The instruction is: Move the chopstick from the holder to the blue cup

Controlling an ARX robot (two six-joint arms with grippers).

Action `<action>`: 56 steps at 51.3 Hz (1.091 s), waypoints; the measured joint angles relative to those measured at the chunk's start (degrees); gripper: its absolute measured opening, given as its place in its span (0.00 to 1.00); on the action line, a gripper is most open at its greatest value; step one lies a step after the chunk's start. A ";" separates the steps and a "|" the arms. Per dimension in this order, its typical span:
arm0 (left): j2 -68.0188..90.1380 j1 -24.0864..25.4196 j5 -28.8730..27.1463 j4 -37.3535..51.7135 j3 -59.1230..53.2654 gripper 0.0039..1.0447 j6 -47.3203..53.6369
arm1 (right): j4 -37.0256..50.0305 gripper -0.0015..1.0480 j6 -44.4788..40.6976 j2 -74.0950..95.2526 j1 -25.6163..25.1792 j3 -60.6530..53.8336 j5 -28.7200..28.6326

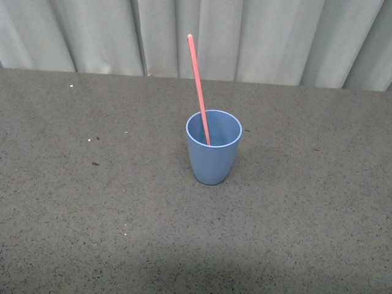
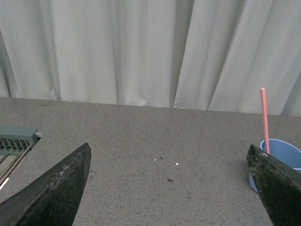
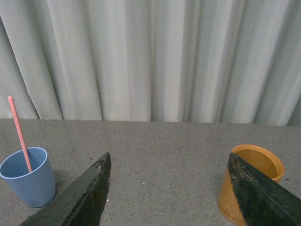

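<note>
The light-blue cup (image 1: 213,153) stands upright mid-table, and one thin salmon-pink chopstick (image 1: 198,86) leans inside it, its top tilted to the left. Neither gripper shows in the front view. In the left wrist view my left gripper (image 2: 168,147) is open over bare table, with the cup (image 2: 287,153) and chopstick (image 2: 265,117) just beyond one fingertip. In the right wrist view my right gripper (image 3: 169,155) is open with nothing between its fingers. The cup (image 3: 28,181) and chopstick (image 3: 19,134) lie off one side, and the orange cylindrical holder (image 3: 263,162), with no stick showing inside, lies behind the other finger.
A speckled grey-brown table (image 1: 92,214) runs back to a pale pleated curtain (image 1: 257,37). A grey-green slatted rack (image 2: 16,141) sits at the edge of the left wrist view. A few small crumbs (image 2: 169,180) dot the surface.
</note>
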 joint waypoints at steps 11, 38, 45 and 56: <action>0.00 0.00 0.00 0.00 0.02 0.94 0.00 | 0.00 0.91 0.02 0.00 0.00 0.00 0.00; 0.00 0.00 0.00 0.00 0.00 0.94 0.00 | 0.00 0.91 0.00 0.00 0.00 0.00 0.00; 0.00 0.00 0.00 0.00 0.00 0.94 0.00 | 0.00 0.91 0.00 0.00 0.00 0.00 0.00; 0.00 0.00 0.00 0.00 0.00 0.94 0.00 | 0.00 0.91 0.00 0.00 0.00 0.00 0.00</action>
